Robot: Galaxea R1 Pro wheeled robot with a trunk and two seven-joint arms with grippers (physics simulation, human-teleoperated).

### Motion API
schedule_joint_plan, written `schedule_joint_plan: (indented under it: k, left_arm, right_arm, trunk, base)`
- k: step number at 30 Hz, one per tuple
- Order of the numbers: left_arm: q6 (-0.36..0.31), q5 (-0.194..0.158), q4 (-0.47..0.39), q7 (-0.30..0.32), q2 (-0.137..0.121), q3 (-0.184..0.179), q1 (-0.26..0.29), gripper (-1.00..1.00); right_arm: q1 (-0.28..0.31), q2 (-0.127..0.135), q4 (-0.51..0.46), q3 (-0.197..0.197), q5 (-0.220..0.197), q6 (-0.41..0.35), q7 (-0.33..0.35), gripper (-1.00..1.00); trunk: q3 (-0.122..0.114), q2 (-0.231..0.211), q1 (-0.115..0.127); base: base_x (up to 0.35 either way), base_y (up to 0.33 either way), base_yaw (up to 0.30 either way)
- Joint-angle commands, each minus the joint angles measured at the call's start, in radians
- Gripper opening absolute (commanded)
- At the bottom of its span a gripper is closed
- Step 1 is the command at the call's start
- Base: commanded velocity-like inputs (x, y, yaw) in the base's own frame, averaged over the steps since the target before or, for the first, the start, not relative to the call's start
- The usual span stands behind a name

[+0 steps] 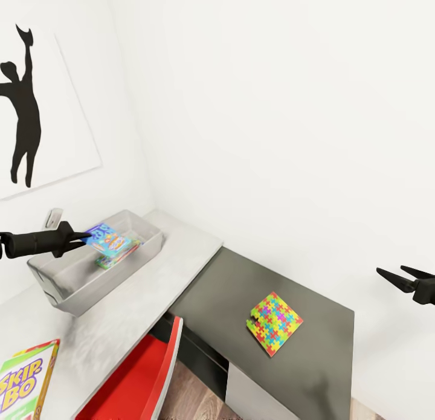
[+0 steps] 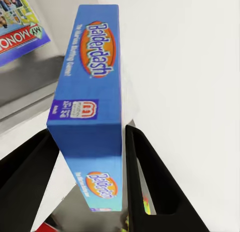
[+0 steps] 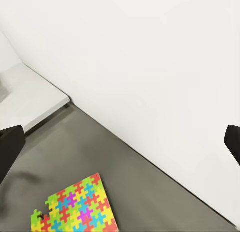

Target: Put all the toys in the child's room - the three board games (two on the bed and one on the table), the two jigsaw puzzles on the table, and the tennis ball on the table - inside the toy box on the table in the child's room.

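Already my left claw [image 1: 81, 239] has its two fingers pressed on the long faces of the blue board game [image 2: 92, 99], a Balderdash box, so it is clamped shut on it. Seen from the head, the box hangs just over the toy box [image 1: 66, 287], which stands on the white part of the surface [image 1: 181, 245] toward its back edge by the wall. Down in the bin lies another printed game box [image 1: 118, 255]; the left wrist view also shows a Monopoly box [image 2: 22, 29] beyond the one I hold. I judge the blue box light, stiff cardboard with a slick printed skin: it will not bend, but it could slide between the fingers if tilted, so the hold across its thin sides near one end seems right.

At the front edge of the white surface, nearest me, lies the SKIP BO game [image 1: 24, 384], flat, well apart from both claws. It looks just as rigid; I would take it by its thin edges.

Farther right, on the dark grey corner section [image 1: 314, 371], a jigsaw puzzle [image 1: 275, 322] lies flat. It looks thin and floppy, likely to sag, best pinched at one edge.

My right claw [image 1: 396, 276] hangs wide open and empty, above and beside the puzzle, toward the wall.
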State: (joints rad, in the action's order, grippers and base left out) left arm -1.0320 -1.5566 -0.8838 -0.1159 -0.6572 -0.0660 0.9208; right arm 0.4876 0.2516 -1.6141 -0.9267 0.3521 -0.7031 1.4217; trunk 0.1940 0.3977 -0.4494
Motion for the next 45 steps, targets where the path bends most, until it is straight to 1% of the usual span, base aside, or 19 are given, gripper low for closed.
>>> schedule_joint_plan:
  k: [1,5,10,11,14,18,21,23,28,30,37,43,44,45]
  left_arm:
    - [0.0,-0.013,0.0,-0.008,-0.004,-0.002,0.001,-1.0]
    - [0.0,-0.013,0.001,-0.006,-0.012,-0.001,0.001,-1.0]
    - [0.001,-0.013,0.009,0.001,-0.035,0.0,0.001,-1.0]
    - [0.002,-0.013,0.018,0.007,-0.042,0.0,0.001,-1.0]
    - [0.007,-0.012,0.041,0.018,-0.051,0.0,0.004,-1.0]
    - [0.041,-0.01,0.089,0.025,-0.064,-0.002,0.01,-1.0]
    - [0.05,-0.01,0.101,0.026,-0.07,-0.003,0.011,-1.0]
    - [0.054,-0.01,0.106,0.027,-0.075,-0.004,0.012,-1.0]
    - [0.056,-0.01,0.109,0.033,-0.078,-0.004,0.011,-1.0]
    - [0.056,-0.01,0.11,0.047,-0.079,-0.004,0.011,-1.0]
    - [0.056,-0.01,0.11,0.065,-0.078,-0.005,0.01,-1.0]
    - [0.056,-0.011,0.109,0.071,-0.069,-0.009,0.013,-1.0]
    - [0.056,-0.011,0.109,0.077,-0.068,-0.01,0.013,-1.0]
    - [0.056,-0.011,0.109,0.078,-0.068,-0.01,0.013,-1.0]
  right_arm:
    - [0.002,0.0,-0.001,-0.001,0.009,-0.008,0.009,1.0]
    - [0.002,0.0,-0.001,-0.001,0.008,-0.005,0.009,1.0]
    - [0.002,0.0,-0.001,-0.001,0.009,-0.004,0.009,1.0]
    - [0.002,0.0,-0.001,-0.001,0.008,-0.004,0.01,1.0]
    - [0.001,0.0,-0.001,-0.001,0.008,-0.003,0.013,1.0]
    - [0.001,0.0,-0.001,-0.001,0.009,-0.001,0.051,1.0]
    - [0.001,0.0,-0.001,0.0,0.009,0.0,0.06,1.0]
    - [0.001,-0.001,-0.001,0.009,0.01,0.001,0.065,1.0]
    - [0.002,-0.002,-0.001,0.023,0.01,0.002,0.066,1.0]
    - [0.002,-0.002,-0.001,0.027,0.01,0.002,0.066,1.0]
    - [0.002,-0.002,-0.001,0.029,0.01,0.003,0.065,1.0]
    - [0.002,-0.002,-0.001,0.028,0.014,0.003,0.063,1.0]
    - [0.002,-0.003,-0.001,0.042,0.019,0.003,0.063,1.0]
    - [0.001,-0.003,-0.001,0.044,0.02,0.004,0.064,1.0]
  trunk:
    - [0.004,0.002,-0.001]
    - [0.01,0.002,-0.001]
    - [0.018,0.002,-0.001]
    - [0.019,0.002,-0.001]
    - [0.024,0.002,-0.001]
    - [0.03,0.002,-0.001]
    - [0.035,0.002,-0.001]
    - [0.037,0.002,-0.001]
    - [0.038,0.002,-0.001]
    - [0.039,0.002,-0.001]
    - [0.039,0.002,-0.001]
    - [0.039,0.002,-0.001]
    - [0.039,0.002,-0.001]
    - [0.039,0.002,-0.001]
  base:
    - [0.0,0.0,0.0]
    - [0.0,0.0,0.0]
    - [0.0,0.0,0.0]
    - [0.0,0.0,0.0]
    - [0.0,0.0,0.0]
    - [0.0,0.0,0.0]
    - [0.0,0.0,0.0]
    - [0.0,0.0,0.0]
    - [0.0,0.0,0.072]
    - [0.0,0.0,0.205]
    - [0.0,0.0,0.227]
    - [0.0,0.0,0.037]
    - [0.0,0.0,0.0]
    - [0.0,0.0,0.0]
